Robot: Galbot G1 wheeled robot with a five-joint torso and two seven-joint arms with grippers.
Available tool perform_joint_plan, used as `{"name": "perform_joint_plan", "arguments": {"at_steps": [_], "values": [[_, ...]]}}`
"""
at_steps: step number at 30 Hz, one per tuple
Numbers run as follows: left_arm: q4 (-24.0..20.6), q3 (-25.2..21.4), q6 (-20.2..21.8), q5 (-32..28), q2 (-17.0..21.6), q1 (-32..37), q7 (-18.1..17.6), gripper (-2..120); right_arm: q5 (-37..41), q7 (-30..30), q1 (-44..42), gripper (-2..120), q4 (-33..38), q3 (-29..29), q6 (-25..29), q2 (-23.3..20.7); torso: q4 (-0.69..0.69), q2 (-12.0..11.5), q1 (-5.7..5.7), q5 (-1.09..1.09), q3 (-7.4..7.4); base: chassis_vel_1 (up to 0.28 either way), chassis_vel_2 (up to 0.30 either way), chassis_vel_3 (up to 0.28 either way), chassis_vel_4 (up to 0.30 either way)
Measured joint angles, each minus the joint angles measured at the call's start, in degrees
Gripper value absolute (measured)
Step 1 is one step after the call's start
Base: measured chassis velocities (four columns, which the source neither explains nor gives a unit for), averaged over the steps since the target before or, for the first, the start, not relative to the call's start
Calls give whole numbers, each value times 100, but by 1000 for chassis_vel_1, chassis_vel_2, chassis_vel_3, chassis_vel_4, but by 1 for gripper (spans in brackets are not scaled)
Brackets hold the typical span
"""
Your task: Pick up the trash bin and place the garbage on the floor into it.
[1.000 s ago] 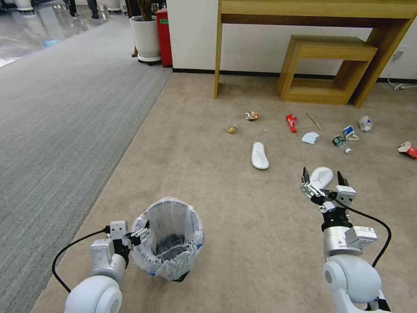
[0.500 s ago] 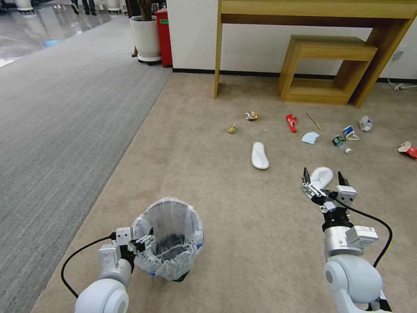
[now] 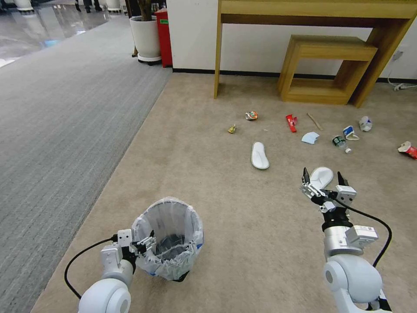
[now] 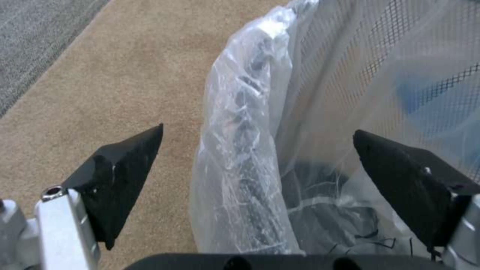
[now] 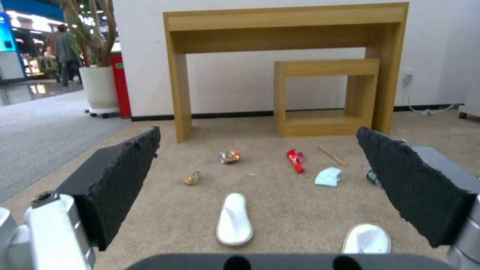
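Trash bin (image 3: pixel 170 237) stood upright on the beige floor (image 3: pixel 226 208), its crinkly plastic liner folded over the rim. Left gripper (image 3: pixel 145 244) sat at the bin's rim on the side away from the litter, jaws spread and not clamped: in the left wrist view one finger (image 4: pixel 122 176) was outside the bagged rim (image 4: pixel 245 150), the other finger (image 4: pixel 407 187) over the bin's inside, rim between them, no contact that I could make out.

Right gripper (image 3: pixel 322 180) hung well apart from the bin, above the carpet, jaws wide and holding nothing. Just beyond it from the bin lay the near slipper (image 3: pixel 322 175); the second slipper (image 3: pixel 259 155) lay nearer the bin, flat, toward the wooden desk (image 3: pixel 312 13).

Past the slippers, well apart from the bin, a loose row of garbage: crushed can (image 3: pixel 251 115), small yellow scrap (image 3: pixel 232 128), red wrapper (image 3: pixel 291 122), wooden stick (image 3: pixel 314 121), blue mask (image 3: pixel 310 138), plastic bottle (image 3: pixel 341 143), crumpled cup (image 3: pixel 365 123)
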Motion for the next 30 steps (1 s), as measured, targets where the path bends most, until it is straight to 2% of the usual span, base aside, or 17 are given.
{"name": "perform_joint_plan", "arguments": {"at_steps": [13,30], "values": [[113,35,1,-64,-25,-37,-78,100,6,2,16,100,-38,-9,-46,-25,0,0,0,0,0,0,0,0,0],[-14,57,383,-610,201,-125,-401,100,85,9,109,100,-127,-28,-130,-82,0,0,0,0,0,0,0,0,0]]}}
